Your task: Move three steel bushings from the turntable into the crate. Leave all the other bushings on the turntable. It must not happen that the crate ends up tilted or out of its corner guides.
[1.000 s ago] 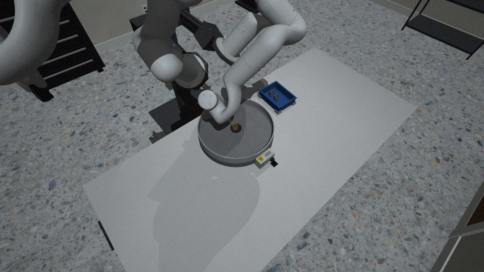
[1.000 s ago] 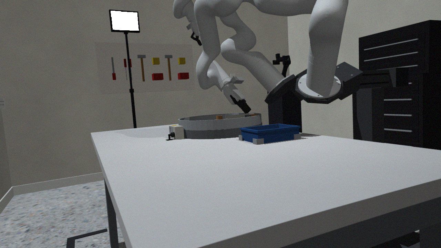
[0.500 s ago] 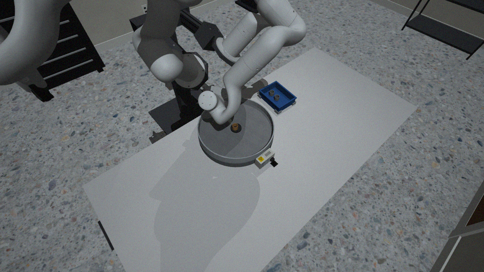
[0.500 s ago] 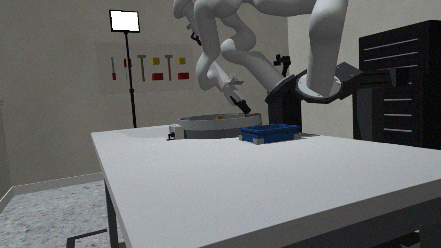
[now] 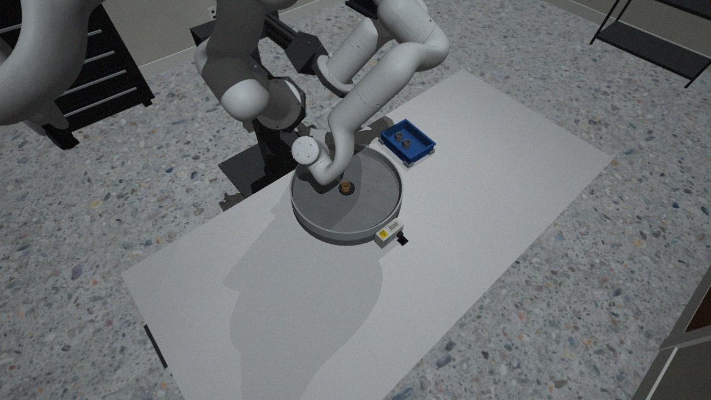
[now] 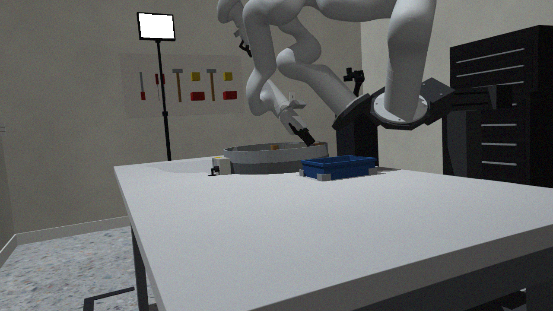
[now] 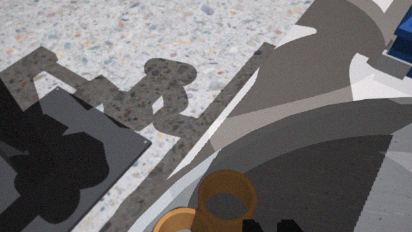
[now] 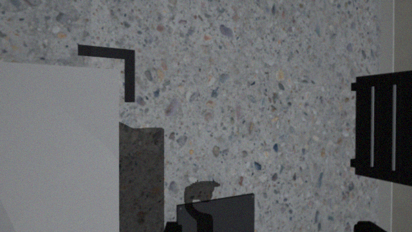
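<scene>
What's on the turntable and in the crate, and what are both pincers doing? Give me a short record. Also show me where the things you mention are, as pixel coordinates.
steel bushings in crate: two [image 5: 399,135] [image 5: 406,143]
still needed: one
crate [image 5: 421,153] [image 6: 342,170] [image 7: 406,28]: level, in its corner guides
turntable [image 5: 348,231] [image 6: 266,156] [image 7: 306,183]: orange-brown bushing on the hub [image 5: 345,188] [image 6: 274,147]; more bushings near the rim; steel ones not visible, part hidden
left pincer [image 6: 310,144] [image 7: 270,225]: at the turntable, fingers close together, grasp unclear
right pincer [image 5: 68,143] [image 6: 246,51] [image 8: 270,227]: open, away from the crate
</scene>
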{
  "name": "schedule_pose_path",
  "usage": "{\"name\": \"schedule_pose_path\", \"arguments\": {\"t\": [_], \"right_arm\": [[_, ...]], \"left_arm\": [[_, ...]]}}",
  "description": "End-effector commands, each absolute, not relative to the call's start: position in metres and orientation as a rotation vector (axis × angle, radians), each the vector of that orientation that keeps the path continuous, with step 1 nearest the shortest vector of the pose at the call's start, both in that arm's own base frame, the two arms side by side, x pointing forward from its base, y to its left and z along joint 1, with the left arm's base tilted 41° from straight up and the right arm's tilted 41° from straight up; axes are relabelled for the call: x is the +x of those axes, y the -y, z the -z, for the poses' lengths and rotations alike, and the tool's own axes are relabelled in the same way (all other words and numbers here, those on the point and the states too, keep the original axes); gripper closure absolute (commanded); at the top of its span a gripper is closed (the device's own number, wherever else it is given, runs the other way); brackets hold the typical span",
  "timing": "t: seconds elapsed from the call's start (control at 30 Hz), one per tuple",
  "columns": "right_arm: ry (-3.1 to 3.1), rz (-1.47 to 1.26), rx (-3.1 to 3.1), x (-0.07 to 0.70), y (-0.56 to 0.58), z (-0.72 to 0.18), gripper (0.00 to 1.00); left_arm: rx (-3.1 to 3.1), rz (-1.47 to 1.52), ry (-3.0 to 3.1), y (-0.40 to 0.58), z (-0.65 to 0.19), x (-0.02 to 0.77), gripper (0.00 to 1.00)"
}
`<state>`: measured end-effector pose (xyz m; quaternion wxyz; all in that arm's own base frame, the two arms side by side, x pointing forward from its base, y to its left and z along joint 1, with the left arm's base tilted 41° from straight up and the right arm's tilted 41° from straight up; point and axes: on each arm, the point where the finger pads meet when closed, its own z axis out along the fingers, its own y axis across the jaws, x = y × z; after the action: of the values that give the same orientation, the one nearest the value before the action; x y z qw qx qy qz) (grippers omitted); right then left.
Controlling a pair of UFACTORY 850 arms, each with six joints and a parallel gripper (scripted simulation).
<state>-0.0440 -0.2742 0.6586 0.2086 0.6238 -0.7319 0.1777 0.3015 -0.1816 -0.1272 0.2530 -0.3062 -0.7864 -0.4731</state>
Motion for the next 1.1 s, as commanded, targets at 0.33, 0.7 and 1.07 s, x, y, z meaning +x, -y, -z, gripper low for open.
{"name": "schedule_pose_path", "arguments": {"t": [0.33, 0.7, 1.07], "right_arm": [[2.035, -0.496, 1.735, -0.0440, 0.2741, -0.6595, 0.00], [2.035, -0.496, 1.735, -0.0440, 0.2741, -0.6595, 0.00], [2.035, -0.496, 1.735, -0.0440, 0.2741, -0.6595, 0.00]], "left_arm": [[-0.833, 1.287, 2.139, 0.1822, 0.1270, 0.3020, 1.00], [-0.833, 1.287, 2.139, 0.1822, 0.1270, 0.3020, 1.00], [-0.833, 1.287, 2.139, 0.1822, 0.1270, 0.3020, 1.00]]}}
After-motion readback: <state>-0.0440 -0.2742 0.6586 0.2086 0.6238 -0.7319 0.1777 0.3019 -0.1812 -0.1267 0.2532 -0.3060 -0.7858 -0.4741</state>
